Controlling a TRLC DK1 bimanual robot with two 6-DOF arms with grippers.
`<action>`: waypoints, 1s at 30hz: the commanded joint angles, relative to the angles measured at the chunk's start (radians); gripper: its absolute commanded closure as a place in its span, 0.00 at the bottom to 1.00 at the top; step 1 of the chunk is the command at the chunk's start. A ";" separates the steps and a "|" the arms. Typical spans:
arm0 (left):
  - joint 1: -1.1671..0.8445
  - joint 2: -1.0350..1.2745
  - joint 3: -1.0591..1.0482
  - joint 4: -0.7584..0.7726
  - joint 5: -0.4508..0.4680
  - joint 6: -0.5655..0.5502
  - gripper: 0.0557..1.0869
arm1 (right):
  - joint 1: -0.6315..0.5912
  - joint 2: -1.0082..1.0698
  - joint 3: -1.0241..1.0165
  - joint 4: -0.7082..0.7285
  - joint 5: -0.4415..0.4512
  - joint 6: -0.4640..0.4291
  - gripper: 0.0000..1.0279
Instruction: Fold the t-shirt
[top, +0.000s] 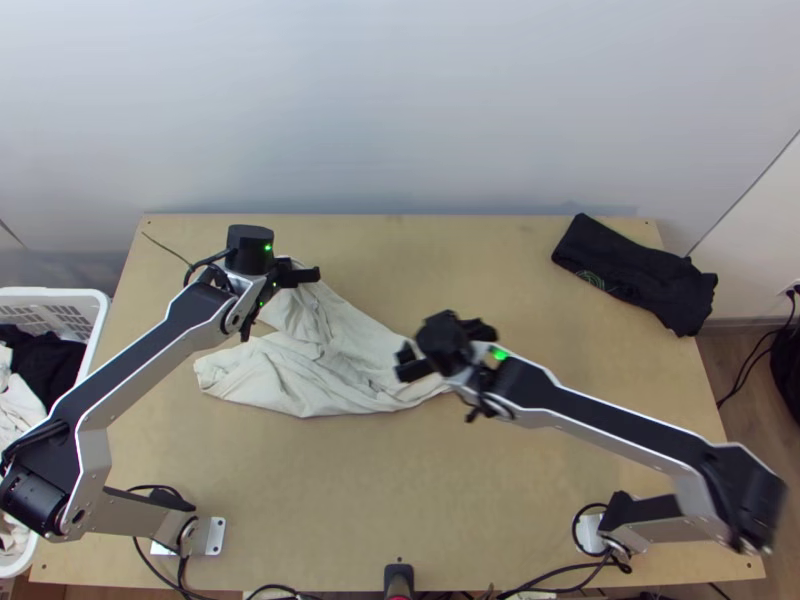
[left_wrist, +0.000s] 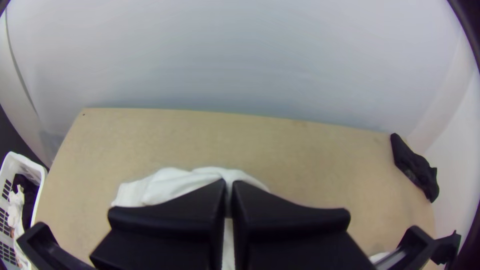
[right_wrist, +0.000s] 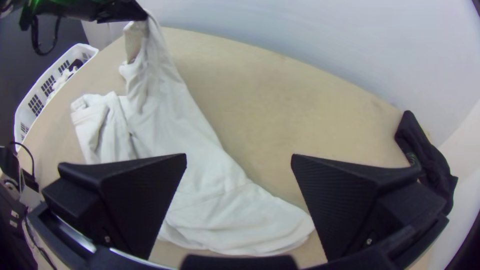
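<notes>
At the near side of the worktop (top: 500, 480), the left arm's base (top: 215, 535) and the right arm's base (top: 590, 530) stand well apart. A white perforated basket (top: 50, 293) stands beside the left edge and contains black cloth (top: 50, 365) and pale cloth (top: 18, 405). Farther in, the right gripper (top: 447, 345) is empty, its two flat fingers spread wide above the right-hand end of the t-shirt (top: 330, 360). The off-white t-shirt lies bunched and creased at the left and middle of the worktop, its right portion tapering to a rounded end. Beyond its main mass, the left gripper (top: 300, 273) is clenched on a gathered part of the fabric, which is drawn up into a raised peak; which part of the garment this is cannot be told. Near the far right corner lies a black garment (top: 640, 270), compactly folded and slanting towards the right edge. A pale wall (top: 400, 100) rises behind the far edge.
</notes>
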 joint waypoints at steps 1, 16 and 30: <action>-0.005 -0.003 0.009 -0.009 0.000 -0.003 0.96 | 0.074 0.190 0.176 0.030 -0.002 0.001 0.05; -0.005 -0.023 -0.011 -0.017 0.000 -0.003 0.96 | 0.128 0.436 0.372 0.025 -0.020 -0.006 0.09; 0.003 -0.075 -0.002 -0.026 0.000 0.006 0.96 | 0.120 0.581 0.512 -0.004 -0.009 -0.043 0.63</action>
